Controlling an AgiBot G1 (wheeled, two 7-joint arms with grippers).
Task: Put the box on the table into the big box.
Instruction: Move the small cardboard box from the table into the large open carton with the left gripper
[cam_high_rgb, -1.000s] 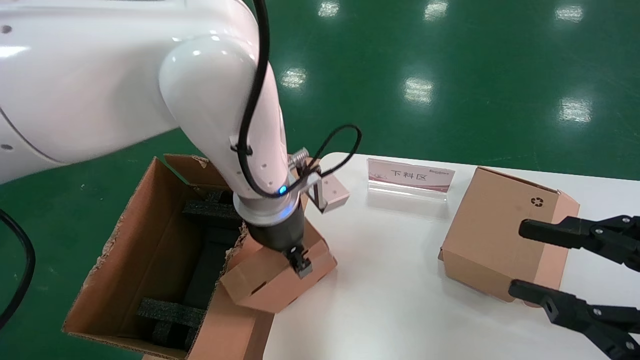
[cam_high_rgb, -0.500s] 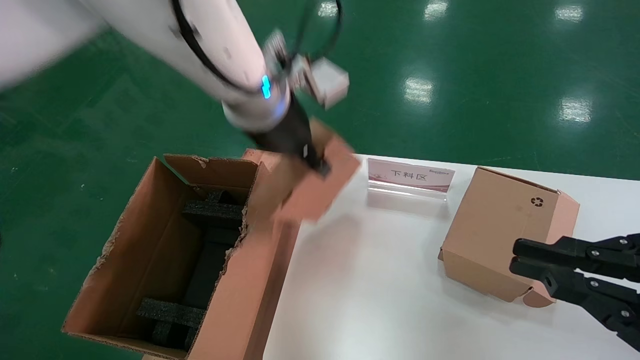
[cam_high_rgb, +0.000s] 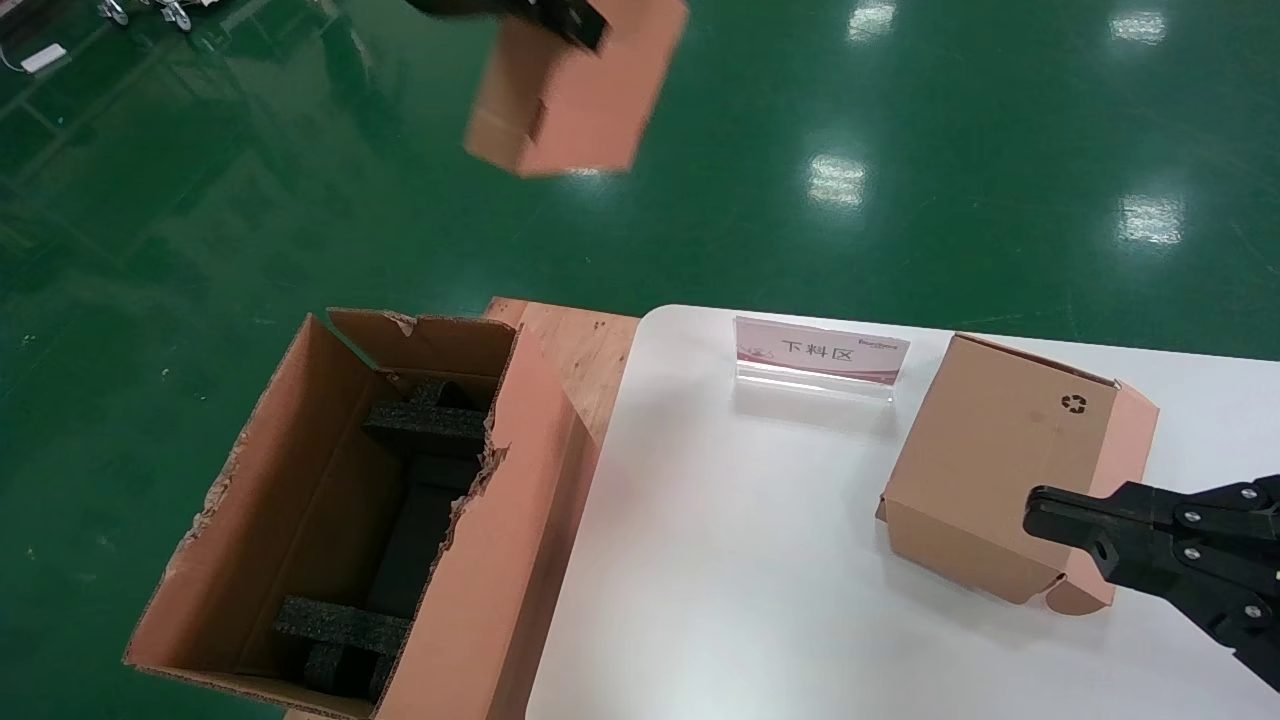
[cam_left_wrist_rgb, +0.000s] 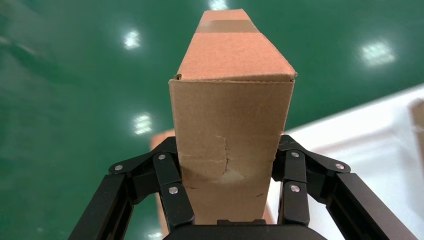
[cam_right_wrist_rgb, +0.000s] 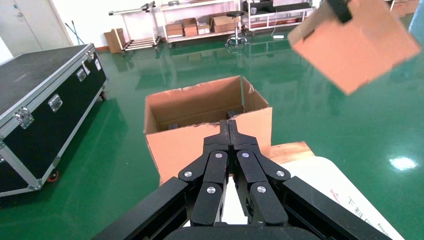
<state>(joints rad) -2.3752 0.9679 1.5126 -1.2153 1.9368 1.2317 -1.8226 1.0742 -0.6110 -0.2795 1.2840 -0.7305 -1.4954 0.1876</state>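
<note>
The box (cam_high_rgb: 580, 90), a small plain brown carton, hangs tilted high in the air, above and beyond the far end of the big box (cam_high_rgb: 500, 560). My left gripper (cam_high_rgb: 565, 18) is shut on it at the top edge of the head view. In the left wrist view my left gripper (cam_left_wrist_rgb: 227, 150) clamps the box (cam_left_wrist_rgb: 232, 115) on both sides. The big box stands open to the left of the table (cam_high_rgb: 750, 560), with black foam blocks (cam_high_rgb: 425, 430) inside. My right gripper (cam_high_rgb: 1032, 508) is shut and empty, in front of the carton with the recycling symbol (cam_high_rgb: 990, 460).
A sign stand (cam_high_rgb: 820, 350) is at the table's far edge. A wooden board (cam_high_rgb: 585, 340) lies between the big box and the table. The right wrist view shows the big box (cam_right_wrist_rgb: 185, 142), the held box (cam_right_wrist_rgb: 360, 45) and a black flight case (cam_right_wrist_rgb: 40, 100) on the green floor.
My left arm has lifted the box from the big box's near rim high up and away. My right gripper's fingers have closed.
</note>
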